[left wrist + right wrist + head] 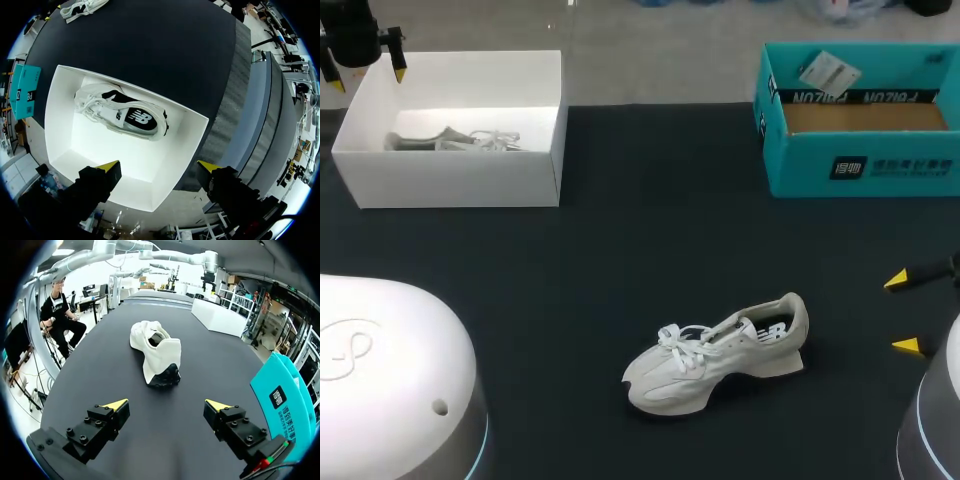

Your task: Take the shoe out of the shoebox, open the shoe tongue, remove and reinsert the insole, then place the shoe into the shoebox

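A white shoebox (450, 180) stands at the table's back left, with a white shoe (455, 140) lying inside. In the left wrist view that shoe (120, 112) rests upright in the box (65, 130), its opening up. My left gripper (367, 78) hangs open above the box's back left corner, well above the shoe (160, 166). A second white shoe (720, 350) stands upright on the black mat, front middle, toe to the left. My right gripper (903, 314) is open to the right of its heel, apart from it. In the right wrist view the heel (155, 352) faces the open gripper (167, 405).
A teal cardboard box (860, 120) (285, 395) sits open at the back right, with a small packet against its far wall; it also shows beside the right gripper. Both arm bases rise at the front corners. Black mat lies between the boxes and the shoe.
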`<state>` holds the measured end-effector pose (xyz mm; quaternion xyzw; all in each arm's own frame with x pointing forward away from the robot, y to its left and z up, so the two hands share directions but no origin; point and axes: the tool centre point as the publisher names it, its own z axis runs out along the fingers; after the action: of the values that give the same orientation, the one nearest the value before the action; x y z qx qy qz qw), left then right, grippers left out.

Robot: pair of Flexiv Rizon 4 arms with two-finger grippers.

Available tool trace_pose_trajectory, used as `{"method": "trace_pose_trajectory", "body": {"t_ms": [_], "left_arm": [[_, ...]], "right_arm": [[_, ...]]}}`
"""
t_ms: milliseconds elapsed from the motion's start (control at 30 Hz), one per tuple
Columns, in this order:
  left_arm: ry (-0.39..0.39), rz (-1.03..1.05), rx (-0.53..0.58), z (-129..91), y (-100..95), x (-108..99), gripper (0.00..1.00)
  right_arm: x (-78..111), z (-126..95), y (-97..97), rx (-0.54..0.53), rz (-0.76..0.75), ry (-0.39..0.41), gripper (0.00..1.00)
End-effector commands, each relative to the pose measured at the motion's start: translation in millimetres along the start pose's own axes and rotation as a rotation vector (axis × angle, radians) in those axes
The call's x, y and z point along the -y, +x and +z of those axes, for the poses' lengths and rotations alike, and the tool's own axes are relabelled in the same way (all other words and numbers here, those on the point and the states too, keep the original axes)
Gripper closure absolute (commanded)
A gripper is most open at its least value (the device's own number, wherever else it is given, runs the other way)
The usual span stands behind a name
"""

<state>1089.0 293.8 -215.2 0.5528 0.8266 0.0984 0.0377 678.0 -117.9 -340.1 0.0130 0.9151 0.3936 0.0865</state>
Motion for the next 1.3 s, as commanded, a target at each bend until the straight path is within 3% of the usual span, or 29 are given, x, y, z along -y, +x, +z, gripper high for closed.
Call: {"method": "trace_pose_trajectory", "body": {"t_ms": [33, 367, 533, 767, 1300], "left_arm": [[-0.003, -0.001, -0.002, -1, 0.4, 1, 0.00], [-0.003, -0.001, -0.002, -1, 0.4, 1, 0.00], [-0.003, -0.001, -0.002, -1, 0.4, 1, 0.00], [-0.003, -0.001, -0.002, -1, 0.4, 1, 0.00], [-0.003, -0.001, -0.002, -1, 0.4, 1, 0.00]], "right_arm": [[-5.5, 19, -2.2, -0.032, -0.014, -0.015, 0.00], [-26.3, 58, -6.4, -0.193, -0.077, -0.065, 0.00], [-22.1, 75, -13.7, -0.228, -0.039, -0.125, 0.00], [-20.7, 99, -16.8, -0.256, -0.012, -0.136, 0.00], [-38.3, 123, 0.5, -0.311, -0.043, -0.153, 0.00]]}}
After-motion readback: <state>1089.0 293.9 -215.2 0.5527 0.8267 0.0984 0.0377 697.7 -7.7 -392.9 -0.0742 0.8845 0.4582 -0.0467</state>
